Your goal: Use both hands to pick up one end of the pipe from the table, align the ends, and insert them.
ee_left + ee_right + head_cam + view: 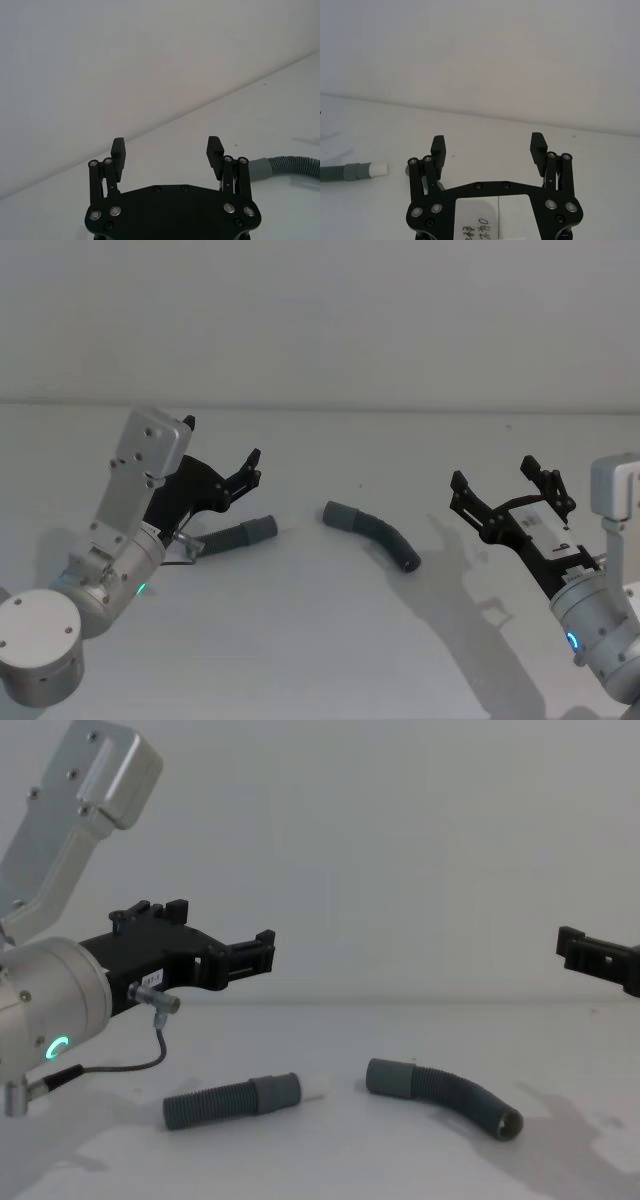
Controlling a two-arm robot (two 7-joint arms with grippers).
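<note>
The left gripper (166, 147) and right gripper (489, 145) hover wide open, empty. Left should clamp the straight piece (240, 1098) squarely on its cuff (275, 1092) (ribs flex), right the curved piece (445, 1088) likewise.

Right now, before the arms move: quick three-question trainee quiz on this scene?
1. Fill in: the straight piece and the curved piece lie ___ (touching/apart) on the table.
2. The white tip belongs to: A straight piece, B curved piece, C neither.
3. True or false: the left gripper and right gripper both have open fingers, holding nothing.
Key: 1 apart; 2 A; 3 true.
</note>
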